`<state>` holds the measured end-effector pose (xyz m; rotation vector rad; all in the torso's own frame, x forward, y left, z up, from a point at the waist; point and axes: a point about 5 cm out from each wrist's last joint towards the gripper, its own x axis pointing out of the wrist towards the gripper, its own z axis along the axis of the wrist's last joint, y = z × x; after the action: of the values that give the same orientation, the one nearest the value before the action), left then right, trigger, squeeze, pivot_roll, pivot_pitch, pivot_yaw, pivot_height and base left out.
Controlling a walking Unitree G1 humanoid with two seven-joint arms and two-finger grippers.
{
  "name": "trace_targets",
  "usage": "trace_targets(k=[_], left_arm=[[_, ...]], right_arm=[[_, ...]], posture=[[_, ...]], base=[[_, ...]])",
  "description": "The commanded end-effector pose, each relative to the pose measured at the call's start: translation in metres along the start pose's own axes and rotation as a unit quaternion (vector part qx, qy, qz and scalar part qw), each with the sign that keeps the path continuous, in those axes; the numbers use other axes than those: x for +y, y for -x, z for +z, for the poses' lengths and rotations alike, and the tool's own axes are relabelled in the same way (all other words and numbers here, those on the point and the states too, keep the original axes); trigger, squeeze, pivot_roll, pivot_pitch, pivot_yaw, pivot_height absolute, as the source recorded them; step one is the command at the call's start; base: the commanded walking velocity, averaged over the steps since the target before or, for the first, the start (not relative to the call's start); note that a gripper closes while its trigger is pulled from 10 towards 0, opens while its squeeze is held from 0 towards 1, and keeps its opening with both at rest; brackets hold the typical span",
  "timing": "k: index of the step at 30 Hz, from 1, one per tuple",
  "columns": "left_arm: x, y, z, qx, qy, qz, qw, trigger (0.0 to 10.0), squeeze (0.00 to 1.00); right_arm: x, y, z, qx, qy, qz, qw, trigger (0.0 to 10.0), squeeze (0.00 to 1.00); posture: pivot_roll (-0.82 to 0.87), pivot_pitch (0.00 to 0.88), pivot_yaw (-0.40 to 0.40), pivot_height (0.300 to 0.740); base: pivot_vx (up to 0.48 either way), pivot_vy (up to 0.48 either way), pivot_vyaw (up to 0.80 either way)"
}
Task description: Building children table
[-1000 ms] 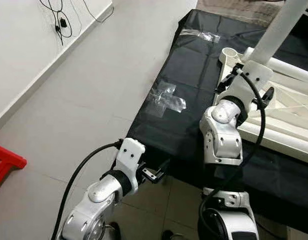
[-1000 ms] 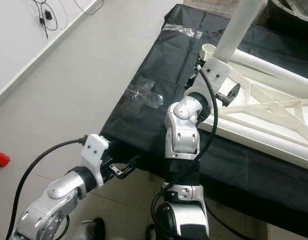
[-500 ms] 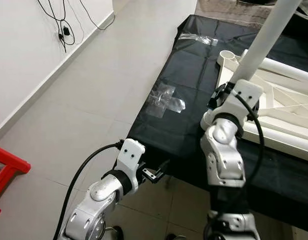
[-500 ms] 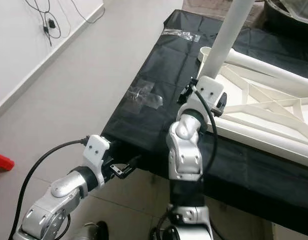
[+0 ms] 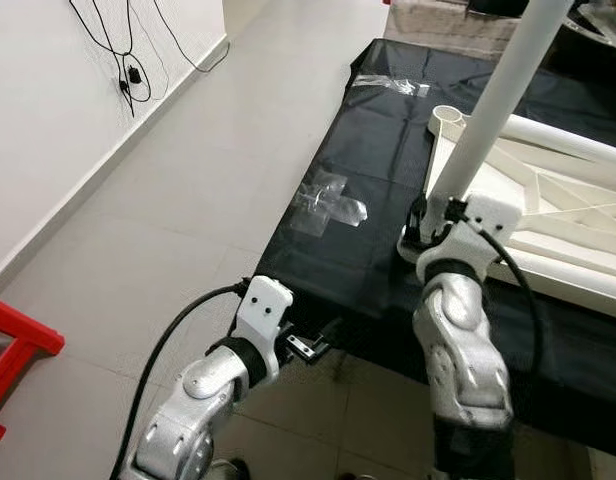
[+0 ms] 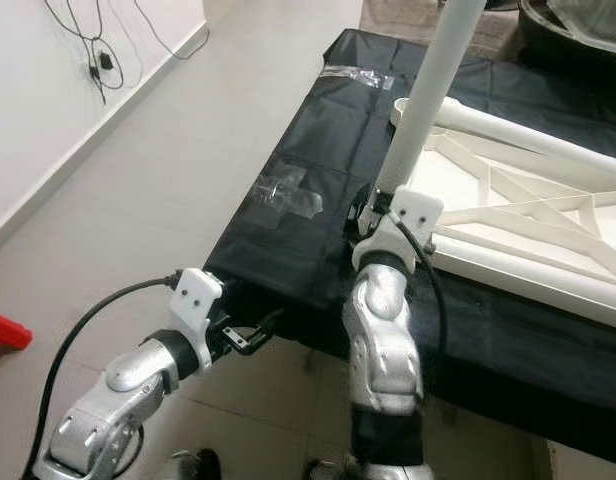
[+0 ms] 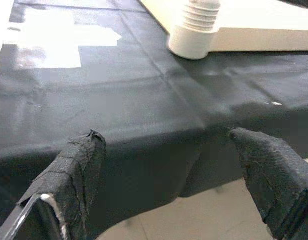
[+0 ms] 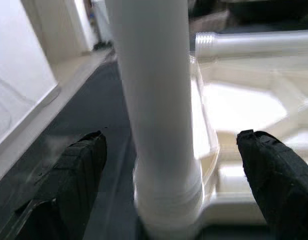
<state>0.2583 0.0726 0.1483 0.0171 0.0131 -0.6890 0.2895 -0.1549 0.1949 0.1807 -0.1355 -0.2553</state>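
A white table frame [image 5: 578, 215] lies upside down on a black-covered table [image 5: 378, 170]. A white leg [image 5: 498, 100] stands upright in the frame's near-left corner socket, and its threaded end [image 7: 194, 30] sits in the collar. My right gripper [image 8: 171, 142] is open at the base of this leg, with one black finger [image 8: 79, 170] on each side and a gap to the tube. Another threaded white leg [image 8: 244, 42] lies across the frame. My left gripper [image 7: 164, 137] is open and empty, low at the table's near-left corner [image 5: 313, 340].
Clear tape patches [image 5: 328, 200] hold the black cover down. An open socket [image 5: 448, 115] shows at the frame's far-left corner. Tiled floor [image 5: 188, 200] spreads to the left, with a red stool [image 5: 13, 350] and wall cables [image 5: 128, 60] there.
My right gripper has slid down beside the upright leg to its base, and that arm now stands straighter. The camera has shifted a little. The left arm has held still.
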Motion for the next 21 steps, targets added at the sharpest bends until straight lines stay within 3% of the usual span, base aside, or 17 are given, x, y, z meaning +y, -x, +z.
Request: trace_targets(k=[1,2,3,5,7,10,15,21], left_arm=[[-0.001,0.000,-0.008,0.011,0.003,-0.003,1.000,10.0,0.00],[0.000,-0.001,-0.008,0.011,0.001,-0.002,1.000,10.0,0.00],[0.000,-0.001,-0.008,0.011,0.001,-0.002,1.000,10.0,0.00],[0.001,-0.002,-0.009,0.010,-0.002,0.001,1.000,10.0,0.00],[0.001,-0.002,-0.009,0.010,-0.002,0.001,1.000,10.0,0.00],[0.003,-0.001,-0.012,0.013,-0.010,0.005,1.000,10.0,0.00],[0.005,0.000,-0.015,0.019,-0.020,0.014,1.000,10.0,0.00],[0.011,-0.002,-0.021,0.027,-0.013,0.040,0.999,10.0,0.00]], right_arm=[[-0.002,0.017,-0.003,0.017,-0.001,0.037,0.999,10.0,0.00],[-0.008,0.030,-0.010,0.029,0.007,0.051,0.998,10.0,0.00],[-0.008,0.030,-0.010,0.029,0.007,0.051,0.998,10.0,0.00],[-0.026,0.050,-0.024,0.054,0.026,0.040,0.997,10.0,0.00],[-0.026,0.050,-0.024,0.054,0.026,0.040,0.997,10.0,0.00],[-0.038,0.067,-0.038,0.074,0.037,0.026,0.996,10.0,0.00],[-0.043,0.075,-0.047,0.086,0.037,0.005,0.996,10.0,0.00],[-0.048,0.070,-0.047,0.079,0.039,-0.017,0.996,10.0,0.00]], posture=[[0.08,0.153,-0.048,0.740],[0.07,0.147,-0.047,0.740],[0.07,0.147,-0.047,0.740],[0.07,0.137,-0.047,0.740],[0.07,0.137,-0.047,0.740],[0.07,0.115,-0.042,0.740],[0.08,0.096,-0.042,0.740],[0.08,0.078,-0.042,0.740]], base=[[0.000,0.000,0.00],[0.000,0.000,0.00],[0.000,0.000,0.00],[0.000,0.000,0.00],[0.000,0.000,0.00],[0.000,0.000,-0.14],[0.000,0.000,-0.64],[0.000,-0.077,-0.78]])
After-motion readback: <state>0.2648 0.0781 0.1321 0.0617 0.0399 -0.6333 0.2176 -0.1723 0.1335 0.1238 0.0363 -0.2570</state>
